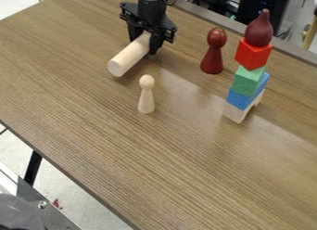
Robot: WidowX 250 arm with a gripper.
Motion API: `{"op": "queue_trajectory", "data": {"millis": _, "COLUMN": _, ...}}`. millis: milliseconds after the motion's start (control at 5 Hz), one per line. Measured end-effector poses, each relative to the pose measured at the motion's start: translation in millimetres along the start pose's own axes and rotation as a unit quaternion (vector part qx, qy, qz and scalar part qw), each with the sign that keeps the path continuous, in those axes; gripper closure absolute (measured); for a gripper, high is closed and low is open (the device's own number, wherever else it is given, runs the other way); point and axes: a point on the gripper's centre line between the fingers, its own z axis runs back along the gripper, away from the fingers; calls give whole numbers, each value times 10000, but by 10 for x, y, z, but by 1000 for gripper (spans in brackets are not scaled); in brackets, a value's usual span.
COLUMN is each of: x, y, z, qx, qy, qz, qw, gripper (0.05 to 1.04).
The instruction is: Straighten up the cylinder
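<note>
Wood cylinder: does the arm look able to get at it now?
Probably yes: the gripper is right at the cylinder's far end, and the pale peg figure and dark red figure stand apart from it, so nothing seems in the way.

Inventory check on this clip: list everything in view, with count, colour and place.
Cylinder: one, pale wood, lying slanted at the upper left-centre
Small peg figure: one, pale wood, upright in front of the cylinder
Larger peg figure: one, dark red, upright left of the stack
Arch-like block: one, pale, stack's base
Blue block: one, above the base
Green block: one, above the blue
Red block: one, above the green
Teardrop piece: one, dark red, stack's top
Table: one, brown wood grain, beneath all these
Floor: pale, lower left
Table leg: one, black, lower left
Equipment: black, top edge, count unclear
Robot arm: one, black, top edge
Gripper: one, black, jaws closed around the cylinder's far end
</note>
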Motion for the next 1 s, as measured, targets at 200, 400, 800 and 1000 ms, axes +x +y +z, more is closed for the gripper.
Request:
{"op": "queue_trajectory", "data": {"millis": 200, "x": 1, "y": 26, "z": 37, "qx": -262, "qy": 20, "qz": -613, "qw": 9978, "gripper": 528}}
{"op": "queue_trajectory", "data": {"millis": 400, "x": -15, "y": 170, "z": 109, "qx": -864, "qy": -61, "qz": -1333, "qw": 9873, "gripper": 528}}
{"op": "queue_trajectory", "data": {"millis": 800, "x": 195, "y": 287, "z": 532, "qx": -1406, "qy": -1509, "qz": -2381, "qw": 9491, "gripper": 528}}
{"op": "queue_trajectory", "data": {"millis": 1000, "x": 213, "y": 274, "z": 599, "qx": -1775, "qy": -2127, "qz": -2744, "qw": 9209, "gripper": 528}}
